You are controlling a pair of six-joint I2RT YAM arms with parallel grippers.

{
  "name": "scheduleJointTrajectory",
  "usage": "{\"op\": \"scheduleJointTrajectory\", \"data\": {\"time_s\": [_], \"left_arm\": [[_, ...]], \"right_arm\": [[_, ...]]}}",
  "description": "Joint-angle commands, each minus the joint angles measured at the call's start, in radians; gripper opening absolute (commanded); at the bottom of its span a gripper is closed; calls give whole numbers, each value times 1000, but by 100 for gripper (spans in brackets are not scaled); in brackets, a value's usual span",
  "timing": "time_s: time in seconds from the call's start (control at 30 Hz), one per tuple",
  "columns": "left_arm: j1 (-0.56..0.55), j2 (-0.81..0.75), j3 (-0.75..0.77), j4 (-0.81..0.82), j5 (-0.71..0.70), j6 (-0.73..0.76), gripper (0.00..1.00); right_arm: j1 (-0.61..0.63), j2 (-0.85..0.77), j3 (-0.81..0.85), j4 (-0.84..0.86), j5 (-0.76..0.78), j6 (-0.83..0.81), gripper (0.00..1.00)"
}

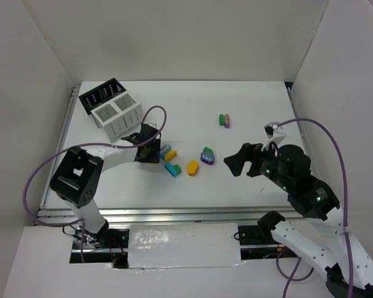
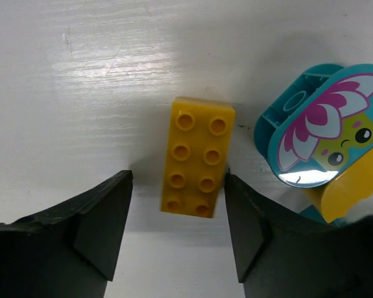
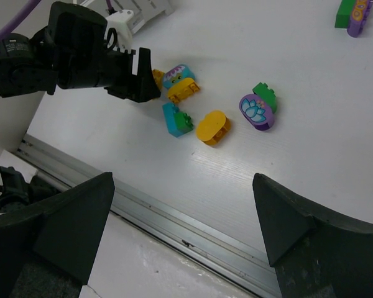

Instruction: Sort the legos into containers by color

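The left pincer [image 2: 177, 180] stands open astride a yellow two-by-four brick [image 2: 198, 155] on the white tabletop [image 2: 81, 93]; the right pincer [image 3: 183, 183] hangs wide open above the tabletop.

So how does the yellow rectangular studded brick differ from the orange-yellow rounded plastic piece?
The yellow rectangular brick has straight edges and eight studs facing up; the orange-yellow rounded piece is oval and shows no studs. The brick lies between the open fingers of the left gripper; the rounded piece lies outside them. Both rest on the white table.

Yellow brick [image 2: 198, 164] — teal piece [image 2: 317, 127] with pink-flower face.
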Motion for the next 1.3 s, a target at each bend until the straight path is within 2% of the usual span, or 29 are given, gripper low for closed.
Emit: {"op": "scheduleJointTrajectory", "data": {"time_s": [0.0, 0.07, 0.13, 0.2, 0.23, 0.27, 0.3, 0.4, 0.47, 0.6, 0.67, 0.77, 0.87, 1.0, 1.1, 1.27], "left_arm": [[15, 33, 6, -24, -17, -8, 72], [24, 33, 8, -27, -20, -16, 66], [33, 36, 11, -27, -13, -18, 55], [36, 40, 15, -30, -7, -16, 37], [38, 46, 20, -30, 2, -11, 24], [38, 49, 23, -36, 6, -11, 8], [38, 50, 29, -44, 4, -13, 1], [36, 17, 55, -82, -10, -36, 0], [33, -75, 70, -103, -25, -51, 0], [35, -245, 232, -197, -59, -125, 0], [41, -256, 344, -231, -129, -184, 0], [76, -224, 475, -343, -180, -238, 0], [105, -203, 558, -332, -229, -248, 0], [231, -84, 722, -366, 10, -238, 0], [287, 31, 851, -415, 103, -237, 0], [331, 191, 995, -453, 150, -225, 0]], "right_arm": [[9, 3, -12, 48, -1, -17, 100], [9, -3, -15, 51, 2, -17, 100], [9, -5, -17, 52, 0, -14, 100], [9, -5, -18, 52, 0, -15, 100], [9, -5, -18, 54, 2, -15, 100], [9, -5, -20, 52, 2, -15, 100], [7, -5, -21, 54, 2, -15, 100], [9, -8, -21, 54, 0, -14, 100], [9, -10, -15, 52, -1, -12, 99], [9, -17, -17, 65, -6, -9, 100], [9, -10, -15, 68, -6, -9, 100], [9, 0, -6, 65, -9, -9, 100], [9, -2, -3, 69, -9, -12, 100], [12, -3, -8, 74, -12, -12, 99], [10, -2, -15, 75, -9, -12, 100], [14, 0, -18, 75, -8, -12, 100]]}}
